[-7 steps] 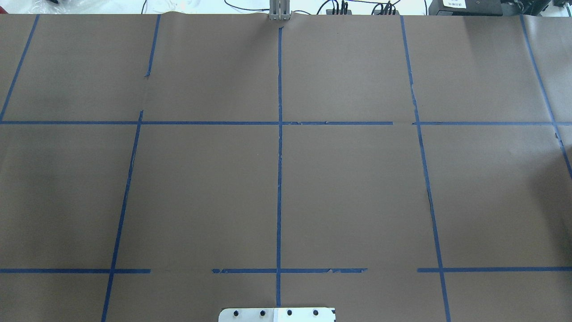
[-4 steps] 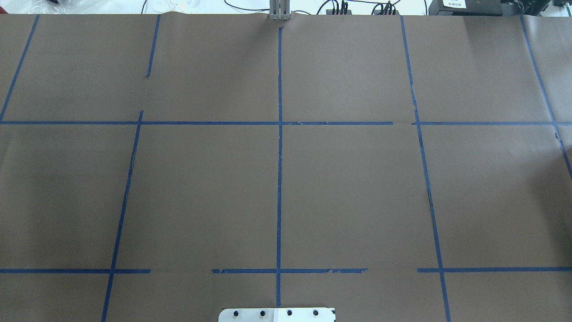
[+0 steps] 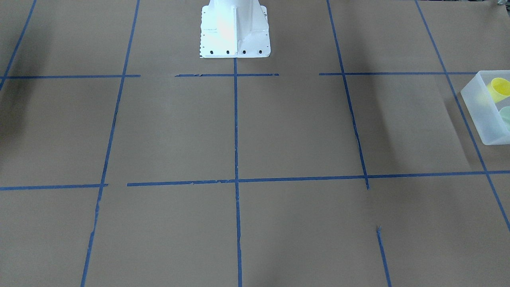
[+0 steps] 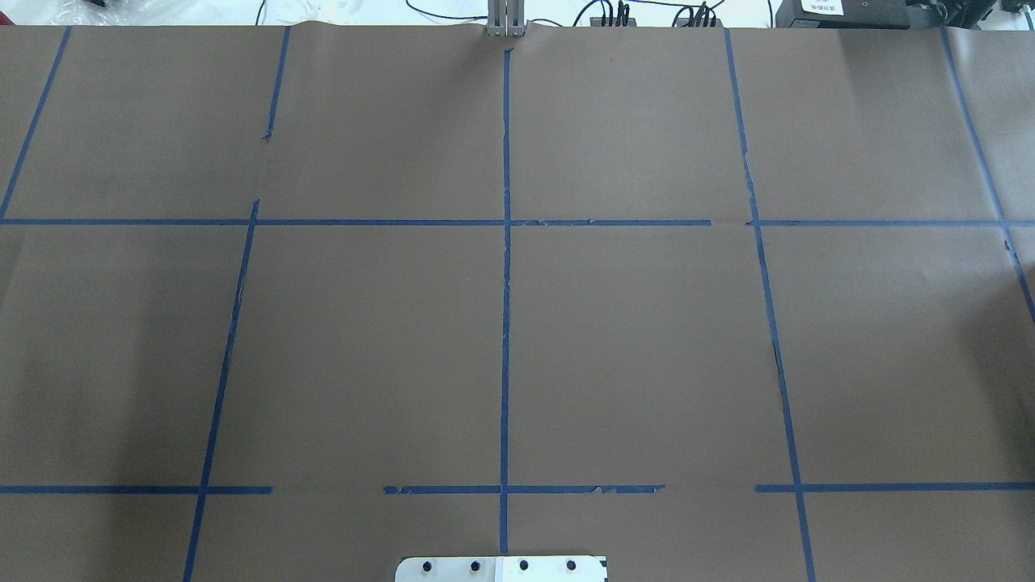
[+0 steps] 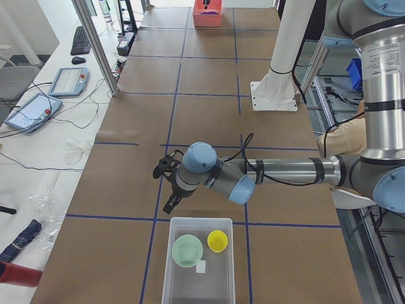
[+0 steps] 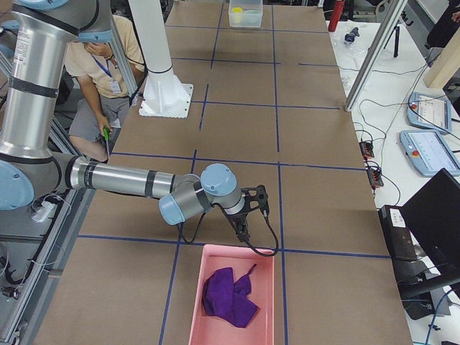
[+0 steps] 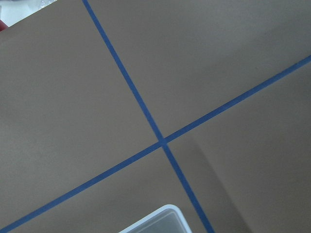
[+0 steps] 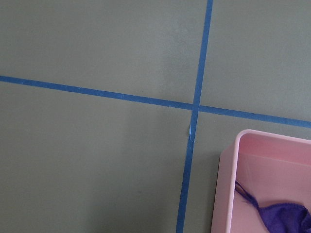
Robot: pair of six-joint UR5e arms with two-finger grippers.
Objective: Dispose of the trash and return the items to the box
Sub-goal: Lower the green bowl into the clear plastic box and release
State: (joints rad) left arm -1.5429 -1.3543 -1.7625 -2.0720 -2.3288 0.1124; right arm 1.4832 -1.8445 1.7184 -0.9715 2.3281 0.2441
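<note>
1. Yellow cup (image 5: 217, 240) and mint bowl (image 5: 187, 250): both upright inside the box (image 5: 167, 256), side by side, apart from each other.
2. Box: at the worktop (image 4: 364, 347) end on the robot's left.
3. Left end effector (image 5: 169, 201): hangs just beside the box's rim, w/ nothing seen in it; released or clenched, cannot tell.
4. Right end effector (image 6: 243, 228): near the pink bin (image 6: 198, 295), which holds a purple cloth (image 6: 228, 295), prob. the trash; grip state likewise cannot tell.
5. Change: none in the overhead view over the last sec.; centre worktop same as before. Task looks complete.
</note>
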